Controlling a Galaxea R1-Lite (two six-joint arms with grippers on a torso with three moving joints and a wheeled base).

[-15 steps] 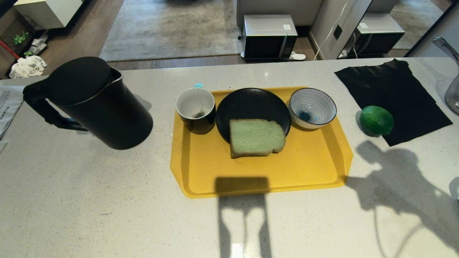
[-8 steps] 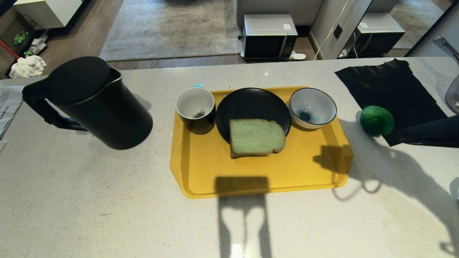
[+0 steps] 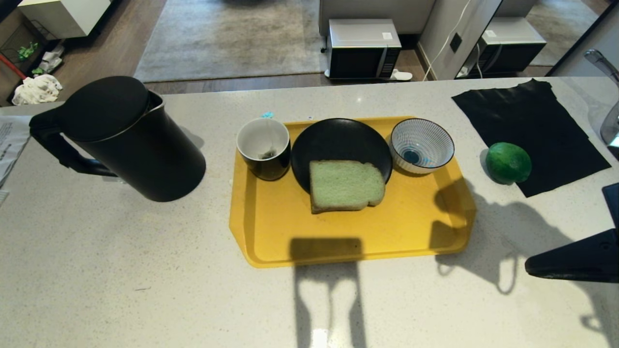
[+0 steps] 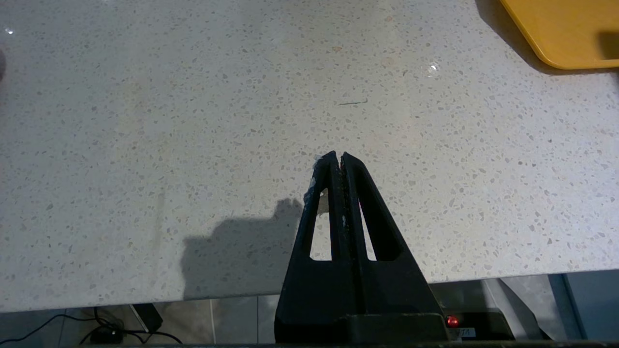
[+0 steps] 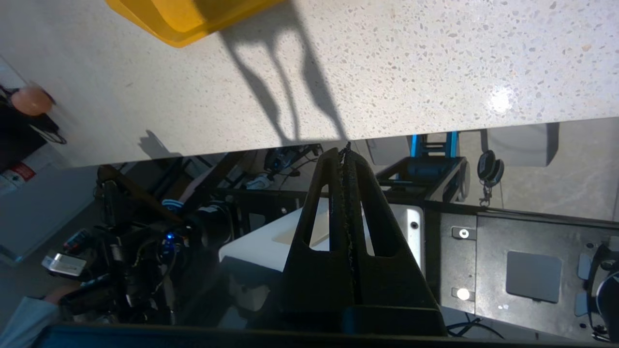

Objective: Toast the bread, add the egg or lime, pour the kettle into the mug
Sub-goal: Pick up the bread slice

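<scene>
My right gripper (image 5: 344, 151) hangs by the tabletop's (image 3: 145, 270) near edge, fingers pressed together and empty; my left gripper (image 4: 338, 157) is closed too, low over bare tabletop. The bread (image 3: 346, 185) lies on the black plate (image 3: 333, 137) on the yellow tray (image 3: 411, 227), mug (image 3: 264, 147) beside it. Kettle (image 3: 125, 137) left, lime (image 3: 508, 162) right.

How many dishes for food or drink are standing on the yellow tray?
3, along the tray's far edge: the mug at its left end, the black plate in the middle under the bread, the striped bowl at its right end. None seems hidden.
</scene>
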